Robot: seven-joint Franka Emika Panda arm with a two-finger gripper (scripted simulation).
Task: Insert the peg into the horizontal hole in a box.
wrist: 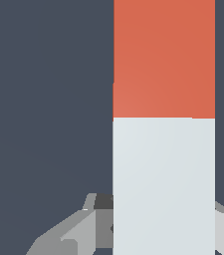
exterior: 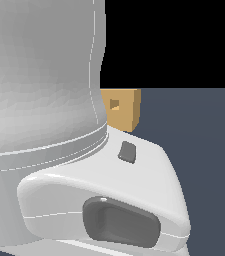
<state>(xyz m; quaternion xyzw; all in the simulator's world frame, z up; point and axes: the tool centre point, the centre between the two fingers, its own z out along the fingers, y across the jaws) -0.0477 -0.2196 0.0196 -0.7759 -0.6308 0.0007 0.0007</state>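
In the wrist view the peg (wrist: 164, 124) fills much of the picture as a wide bar, red-orange on one half and pale grey-white on the other. My gripper (wrist: 164, 219) is shut on the pale half, with a grey finger (wrist: 86, 229) pressed against each side of it. In the exterior view the tan box (exterior: 126, 112) stands on the floor behind the arm, and its small square hole (exterior: 114, 104) shows in the face turned toward the exterior view's left. The arm hides part of the box. Neither the peg nor the gripper shows in that view.
The white arm body (exterior: 44, 100) and a link with dark grey insets (exterior: 119, 220) fill most of the exterior view. Dark blue-grey floor (exterior: 204, 130) lies on the exterior view's right of the box.
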